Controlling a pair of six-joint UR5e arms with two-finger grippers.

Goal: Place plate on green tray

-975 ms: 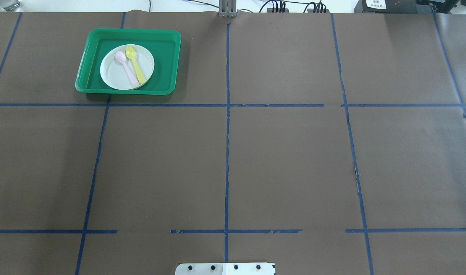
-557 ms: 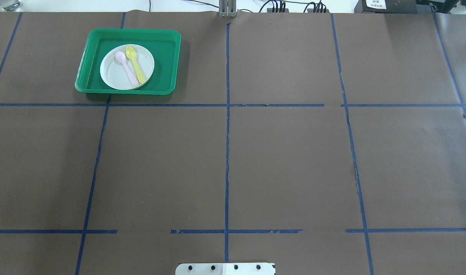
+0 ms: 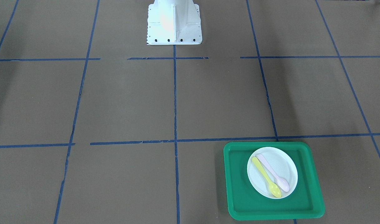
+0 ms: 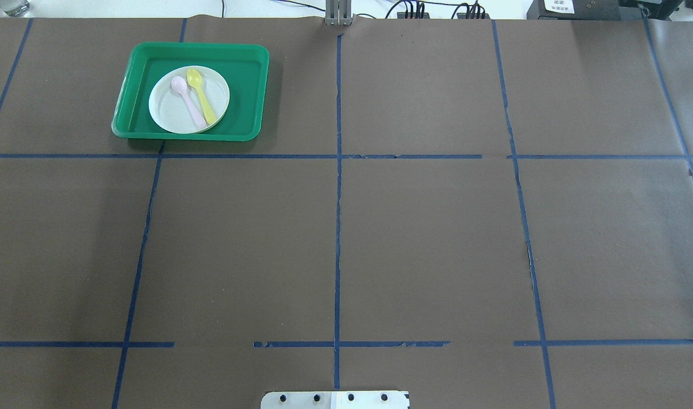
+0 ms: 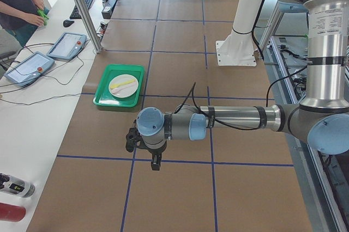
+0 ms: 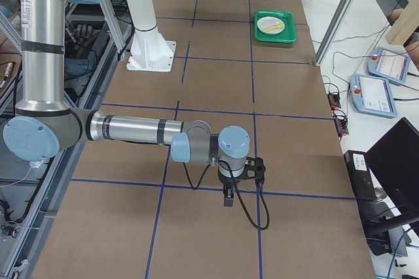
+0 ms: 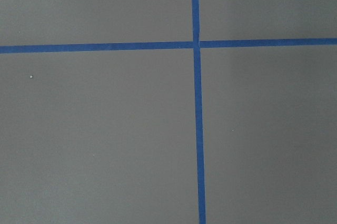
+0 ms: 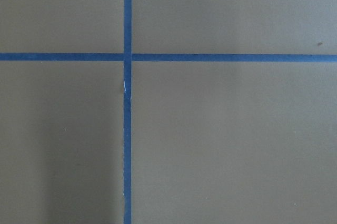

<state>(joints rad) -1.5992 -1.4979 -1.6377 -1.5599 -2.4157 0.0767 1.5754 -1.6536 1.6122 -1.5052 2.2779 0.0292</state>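
Your plate (image 4: pixel 188 100) sits inside the green tray (image 4: pixel 249 85), two spoons (image 4: pixel 194 102) loose on it; jostling could scatter them. Both grippers' openings: cannot tell.

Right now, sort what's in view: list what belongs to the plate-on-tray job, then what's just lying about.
Job:
- plate, lying inside the tray
- tray, at the table's far left

Lying about:
- pink spoon and yellow spoon, side by side on the plate
- two teach pendants on the side bench
- left gripper and right gripper, both far from the tray
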